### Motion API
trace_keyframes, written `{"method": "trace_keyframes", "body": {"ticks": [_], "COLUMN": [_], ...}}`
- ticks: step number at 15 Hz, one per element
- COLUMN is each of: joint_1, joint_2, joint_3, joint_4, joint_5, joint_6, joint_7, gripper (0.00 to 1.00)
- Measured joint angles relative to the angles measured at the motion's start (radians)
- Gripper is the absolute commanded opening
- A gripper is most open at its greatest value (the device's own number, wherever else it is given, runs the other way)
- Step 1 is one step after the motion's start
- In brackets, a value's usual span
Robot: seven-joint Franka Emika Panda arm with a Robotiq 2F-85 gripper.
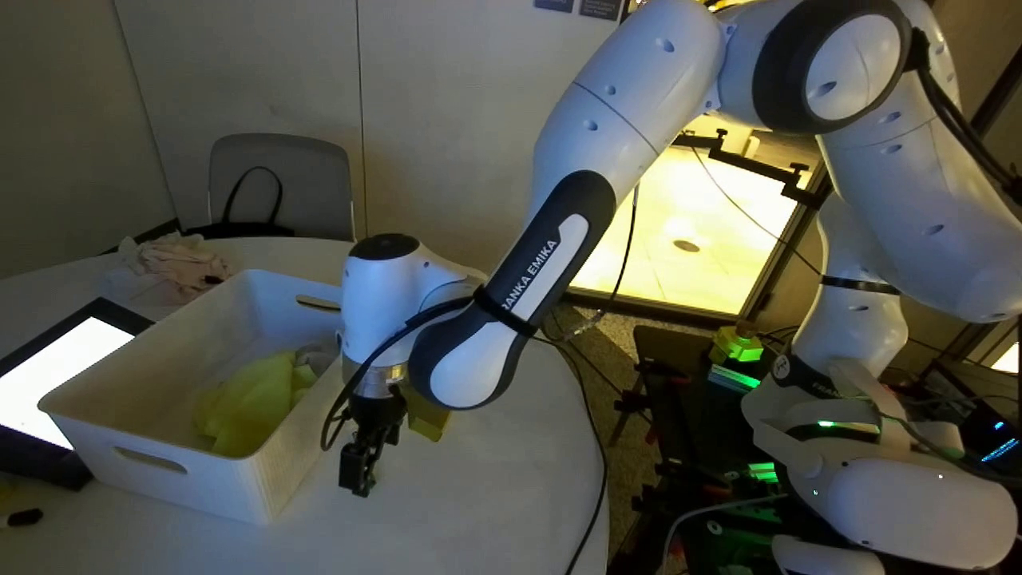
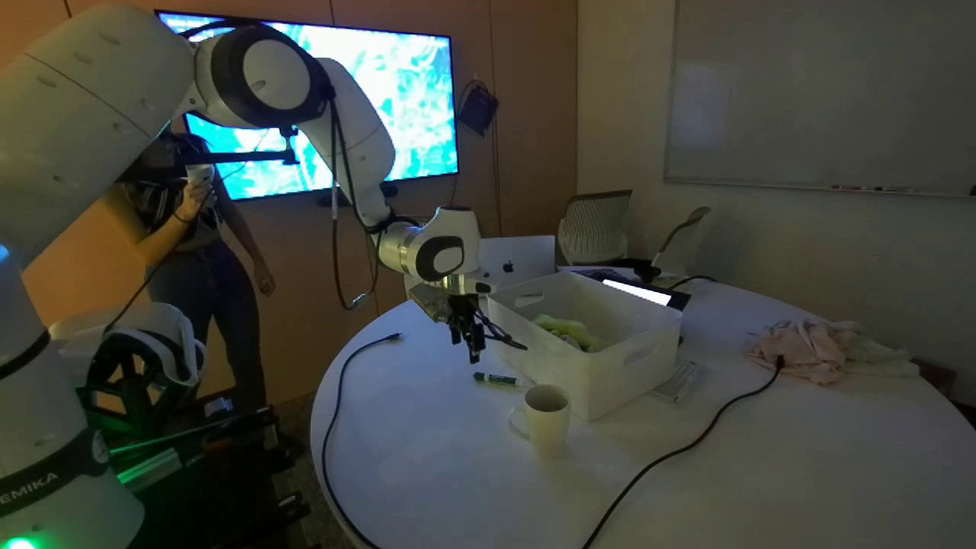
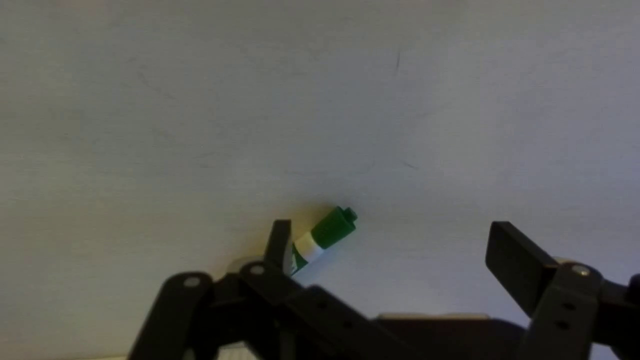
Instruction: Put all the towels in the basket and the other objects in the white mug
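Note:
My gripper (image 1: pixel 357 479) is open and empty above the table beside the basket; it also shows in an exterior view (image 2: pixel 467 347) and in the wrist view (image 3: pixel 390 235). A green and white marker (image 2: pixel 496 379) lies on the table just below it. In the wrist view the marker (image 3: pixel 332 229) is partly hidden behind the left finger. The white mug (image 2: pixel 547 427) stands upright near the basket. The white basket (image 1: pixel 200 483) holds a yellow-green towel (image 1: pixel 251 403) and a greyish cloth (image 1: pixel 318 357). A pink towel (image 2: pixel 801 351) and a whitish cloth (image 2: pixel 877 357) lie bunched on the table.
A tablet-like screen (image 1: pixel 60 375) is beside the basket. A laptop (image 2: pixel 518 258) stands behind it. Black cables (image 2: pixel 686 450) run across the table. A clear packet (image 2: pixel 677 381) lies by the basket. A dark-tipped object (image 1: pixel 24 517) lies at the table's edge of view.

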Motion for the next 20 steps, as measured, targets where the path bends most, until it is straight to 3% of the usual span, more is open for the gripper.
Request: {"method": "trace_keyframes", "body": {"ticks": [4, 11, 20], "joint_1": [0.029, 0.104, 0.113], "joint_2": [0.046, 0.115, 0.197], "joint_3": [-0.02, -0.118, -0.157], "joint_4": [0.051, 0.119, 0.187], "joint_5": [0.02, 0.023, 0.032], "joint_6": [0.031, 0.041, 0.033], "joint_7": [0.061, 0.213, 0.331], "gripper": [1.0, 1.0, 1.0]}}
